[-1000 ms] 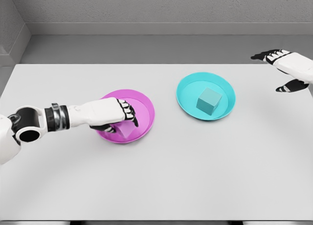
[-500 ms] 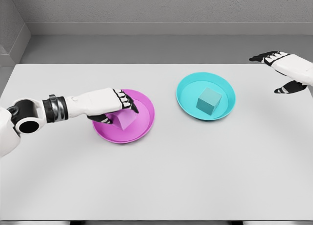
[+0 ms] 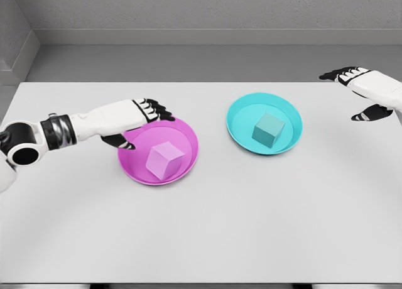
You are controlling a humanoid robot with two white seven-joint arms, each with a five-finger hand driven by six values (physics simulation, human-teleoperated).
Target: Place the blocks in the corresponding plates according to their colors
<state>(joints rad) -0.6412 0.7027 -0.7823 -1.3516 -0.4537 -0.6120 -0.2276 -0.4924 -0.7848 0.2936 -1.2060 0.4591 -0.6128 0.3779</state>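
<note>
The pink block (image 3: 164,160) rests inside the pink plate (image 3: 188,135), at 4 o'clock from the left hand (image 3: 132,122), which hovers over the plate's rim with fingers relaxed and empty. The teal block (image 3: 268,129) sits in the teal plate (image 3: 242,110). The right hand (image 3: 364,91) hangs released at the white table's (image 3: 251,226) far right edge; grey walls stand behind.

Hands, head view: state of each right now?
Left hand: open, holding nothing, over the pink plate's left rim.
Right hand: open, holding nothing, at the table's far right.
</note>
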